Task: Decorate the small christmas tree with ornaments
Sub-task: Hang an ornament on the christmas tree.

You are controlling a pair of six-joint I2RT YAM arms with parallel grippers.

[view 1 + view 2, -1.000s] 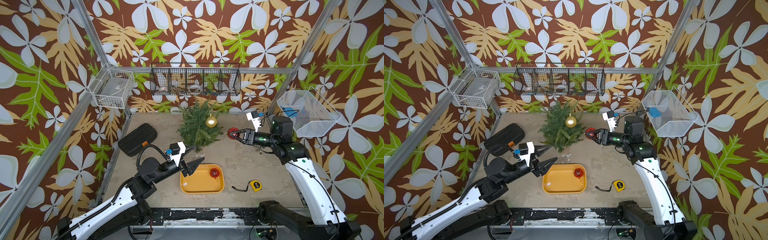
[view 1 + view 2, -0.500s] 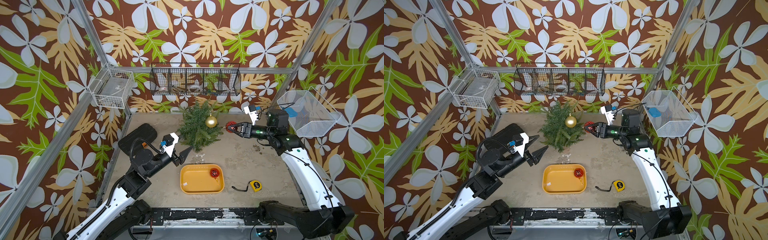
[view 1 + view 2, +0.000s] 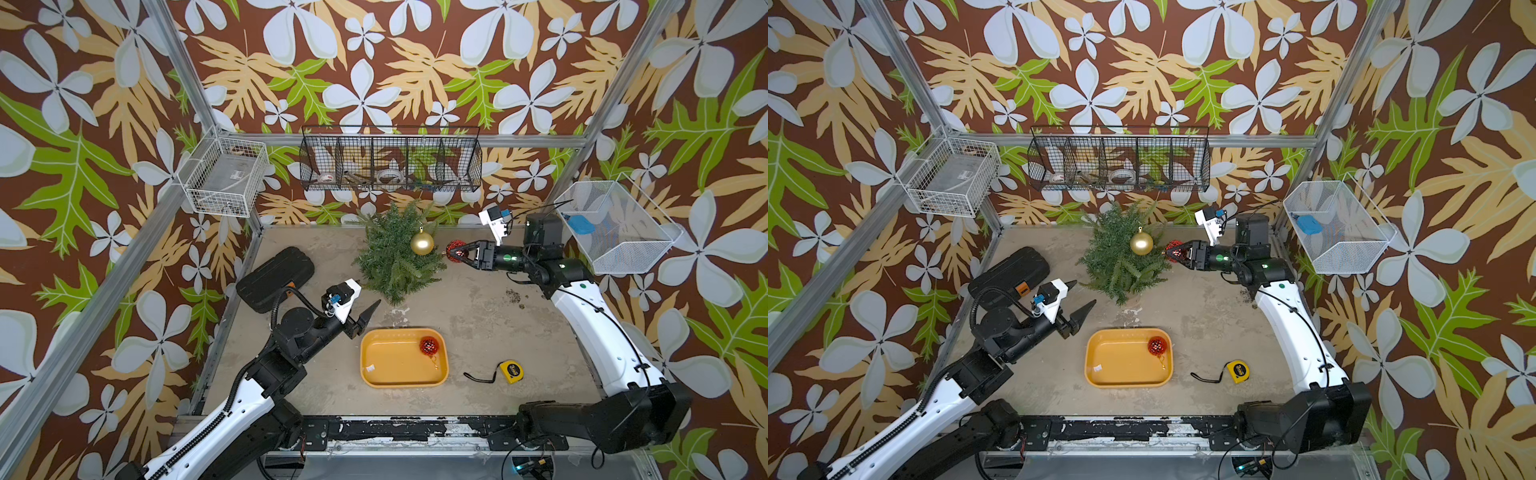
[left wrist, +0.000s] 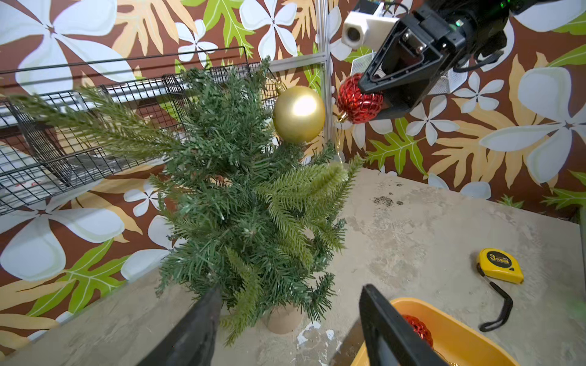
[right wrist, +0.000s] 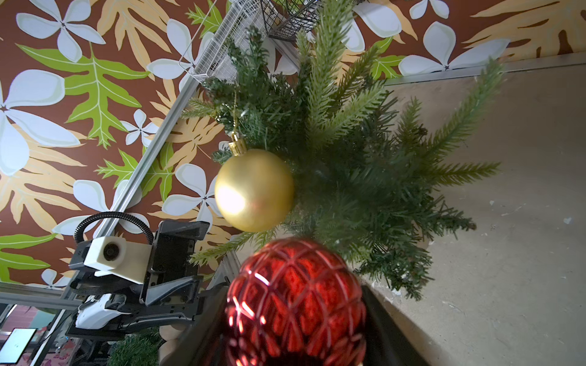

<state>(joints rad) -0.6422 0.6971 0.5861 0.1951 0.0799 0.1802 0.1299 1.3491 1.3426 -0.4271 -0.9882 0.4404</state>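
The small christmas tree (image 3: 392,259) (image 3: 1121,262) (image 4: 250,206) (image 5: 364,164) stands upright at the back of the table. A smooth gold ornament (image 3: 422,243) (image 3: 1141,244) (image 4: 298,114) (image 5: 253,190) hangs by its cord on the tree's right side. My right gripper (image 3: 454,252) (image 3: 1173,251) (image 4: 364,99) (image 5: 295,313) is shut on a faceted red ornament (image 3: 452,248) (image 4: 355,101) (image 5: 296,294), held just right of the gold one, close to the branch tips. Another red ornament (image 3: 429,345) (image 3: 1157,345) lies in the yellow tray (image 3: 386,374). My left gripper (image 3: 368,296) (image 3: 1083,293) (image 4: 291,290) is open and empty, left of the tray and facing the tree's base.
A yellow tape measure (image 3: 511,370) lies right of the tray. A black case (image 3: 274,272) sits at the left edge. Wire baskets hang on the walls: white (image 3: 226,183) at left, black (image 3: 390,164) at the back above the tree, white mesh (image 3: 615,226) at right.
My left gripper has drawn back from the tray's left rim toward the tree's base. My right gripper has carried the red ornament a little closer to the tree.
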